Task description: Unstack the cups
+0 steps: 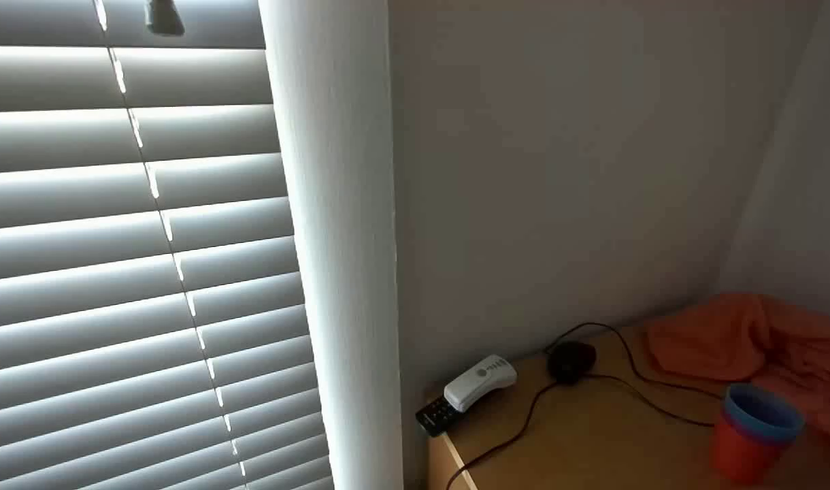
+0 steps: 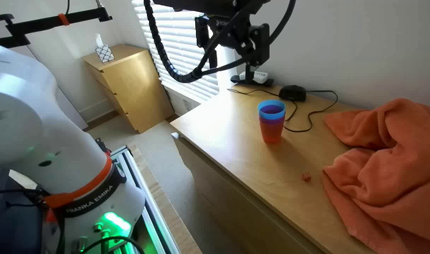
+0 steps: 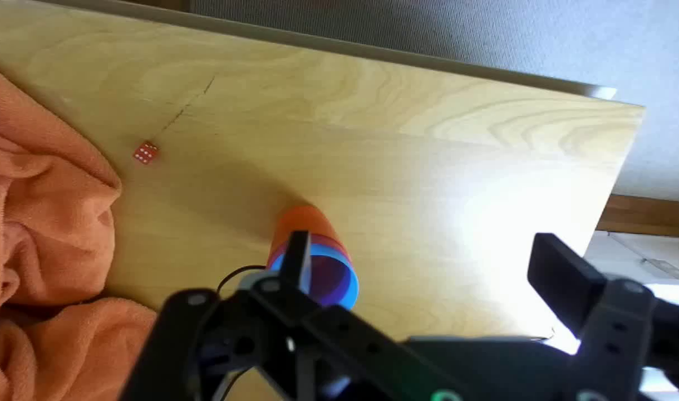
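A stack of nested cups stands upright on a light wood dresser top (image 2: 222, 130). A blue cup (image 2: 279, 115) is innermost, a purple band (image 2: 272, 120) shows below its rim, and an orange-red cup (image 2: 271, 133) is outermost. The stack also shows at the lower right of an exterior view (image 1: 748, 452) and in the wrist view (image 3: 303, 220), partly hidden by a finger. My gripper (image 2: 232, 67) hangs above the dresser, higher than the cups and apart from them. In the wrist view the fingers (image 3: 420, 250) are wide apart with nothing between them.
An orange cloth (image 2: 387, 169) lies at one end of the dresser. A small red die (image 2: 306, 176) lies near it. A black device (image 2: 292, 93) with cables lies behind the cups. A white remote (image 1: 479, 382) rests on a black remote (image 1: 437, 415) near the wall and window blinds.
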You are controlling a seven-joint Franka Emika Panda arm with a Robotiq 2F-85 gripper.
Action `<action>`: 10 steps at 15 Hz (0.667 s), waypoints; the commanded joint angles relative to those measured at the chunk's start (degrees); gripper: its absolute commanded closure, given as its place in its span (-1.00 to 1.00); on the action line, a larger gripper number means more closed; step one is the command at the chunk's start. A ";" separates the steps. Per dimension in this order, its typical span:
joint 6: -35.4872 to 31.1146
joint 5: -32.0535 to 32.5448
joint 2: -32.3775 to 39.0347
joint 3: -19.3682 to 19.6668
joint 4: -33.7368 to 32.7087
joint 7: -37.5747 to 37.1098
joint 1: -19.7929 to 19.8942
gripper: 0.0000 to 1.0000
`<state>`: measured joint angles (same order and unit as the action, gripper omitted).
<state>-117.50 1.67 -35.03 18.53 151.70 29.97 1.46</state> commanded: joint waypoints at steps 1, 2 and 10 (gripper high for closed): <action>0.10 -0.54 0.16 -0.81 -0.07 0.42 0.83 -1.00; 0.10 -0.54 0.16 -0.81 -0.07 0.42 0.83 -1.00; -3.12 0.41 3.50 -3.45 0.19 -3.24 0.90 -1.00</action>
<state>-117.78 1.60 -34.28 17.44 151.68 29.47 1.49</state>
